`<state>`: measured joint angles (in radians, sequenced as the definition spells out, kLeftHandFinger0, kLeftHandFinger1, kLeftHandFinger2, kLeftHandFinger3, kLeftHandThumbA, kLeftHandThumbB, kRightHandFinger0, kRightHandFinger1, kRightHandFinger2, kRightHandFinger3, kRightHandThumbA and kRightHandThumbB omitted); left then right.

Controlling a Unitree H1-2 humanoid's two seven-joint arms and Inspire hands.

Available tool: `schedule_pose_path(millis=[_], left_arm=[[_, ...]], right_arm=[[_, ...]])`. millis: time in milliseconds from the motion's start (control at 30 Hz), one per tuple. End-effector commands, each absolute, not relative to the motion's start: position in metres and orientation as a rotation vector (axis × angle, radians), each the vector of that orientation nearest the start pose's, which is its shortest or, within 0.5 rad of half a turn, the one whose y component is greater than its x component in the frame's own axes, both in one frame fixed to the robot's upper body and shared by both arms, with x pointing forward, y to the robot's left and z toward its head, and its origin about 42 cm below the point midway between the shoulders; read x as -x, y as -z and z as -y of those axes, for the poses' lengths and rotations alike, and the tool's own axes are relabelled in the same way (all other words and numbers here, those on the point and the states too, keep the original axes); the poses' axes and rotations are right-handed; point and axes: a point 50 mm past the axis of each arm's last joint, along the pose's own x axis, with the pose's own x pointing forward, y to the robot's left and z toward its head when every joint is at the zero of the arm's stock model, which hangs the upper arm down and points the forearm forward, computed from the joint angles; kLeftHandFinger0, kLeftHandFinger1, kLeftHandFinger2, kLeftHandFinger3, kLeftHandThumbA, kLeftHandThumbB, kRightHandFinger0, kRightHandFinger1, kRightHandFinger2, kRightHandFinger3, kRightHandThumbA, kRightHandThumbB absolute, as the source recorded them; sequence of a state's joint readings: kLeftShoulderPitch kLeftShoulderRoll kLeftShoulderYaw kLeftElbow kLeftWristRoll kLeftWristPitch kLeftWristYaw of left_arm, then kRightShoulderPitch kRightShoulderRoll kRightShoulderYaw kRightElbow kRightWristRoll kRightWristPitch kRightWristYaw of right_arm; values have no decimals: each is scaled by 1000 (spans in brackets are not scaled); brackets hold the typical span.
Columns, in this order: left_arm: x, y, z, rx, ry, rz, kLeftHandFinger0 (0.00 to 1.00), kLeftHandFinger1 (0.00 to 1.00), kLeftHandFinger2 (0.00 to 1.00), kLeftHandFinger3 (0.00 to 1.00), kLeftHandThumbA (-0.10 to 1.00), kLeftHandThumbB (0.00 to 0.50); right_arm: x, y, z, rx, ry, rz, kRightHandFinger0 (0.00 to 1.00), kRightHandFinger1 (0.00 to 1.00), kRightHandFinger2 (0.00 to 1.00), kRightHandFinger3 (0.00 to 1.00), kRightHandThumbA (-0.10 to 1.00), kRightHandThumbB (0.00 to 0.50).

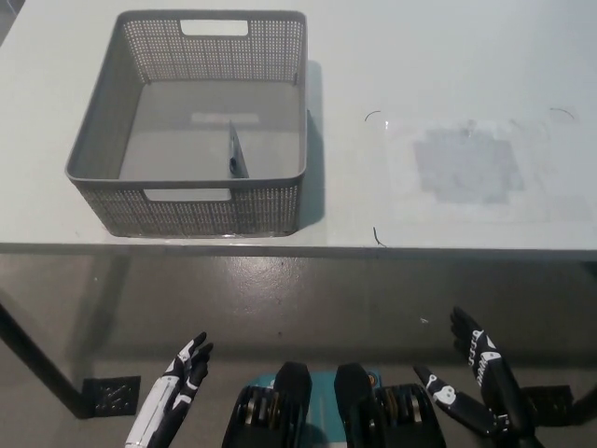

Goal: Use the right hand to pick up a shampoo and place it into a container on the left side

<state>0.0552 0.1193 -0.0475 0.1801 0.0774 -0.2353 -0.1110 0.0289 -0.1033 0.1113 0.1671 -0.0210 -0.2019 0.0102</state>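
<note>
A grey perforated basket [112, 149] stands on the white table's left part, with only a thin flat item [236, 152] inside it. No shampoo bottle shows anywhere in the head view. My black right hand [476, 383] hangs low at the bottom right, below the table's front edge, open with fingers spread and holding nothing. My white left hand [182, 373] rests low at the bottom left, also open and empty.
The white table [448, 56] fills the upper half; its front edge runs across at mid-height. A greyish smudged rectangle [466, 166] marks the table's right part. Below is grey floor, with a table leg and foot plate [110, 392] at lower left.
</note>
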Motion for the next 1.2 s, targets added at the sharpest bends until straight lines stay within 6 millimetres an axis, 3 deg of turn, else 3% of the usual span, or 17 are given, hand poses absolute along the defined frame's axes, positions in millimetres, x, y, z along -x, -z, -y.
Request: schedule_pose_path(millis=[0, 233, 900, 1167], left_arm=[[-264, -57, -241, -196, 156, 36, 1000, 1000, 1000, 1000, 913, 78], [-267, -59, -241, -195, 155, 45, 1000, 1000, 1000, 1000, 908, 65], [-269, -59, -241, -197, 147, 48, 1000, 1000, 1000, 1000, 917, 91], [-272, -60, -243, -200, 148, 51, 1000, 1000, 1000, 1000, 925, 87]], right_arm=[[-277, -66, 217, 159, -136, 52, 1000, 1000, 1000, 1000, 792, 244], [-281, -67, 216, 167, -143, 52, 1000, 1000, 1000, 1000, 779, 251], [-284, -68, 214, 174, -143, 54, 1000, 1000, 1000, 1000, 780, 263], [-287, -69, 213, 170, -151, 61, 1000, 1000, 1000, 1000, 773, 245]])
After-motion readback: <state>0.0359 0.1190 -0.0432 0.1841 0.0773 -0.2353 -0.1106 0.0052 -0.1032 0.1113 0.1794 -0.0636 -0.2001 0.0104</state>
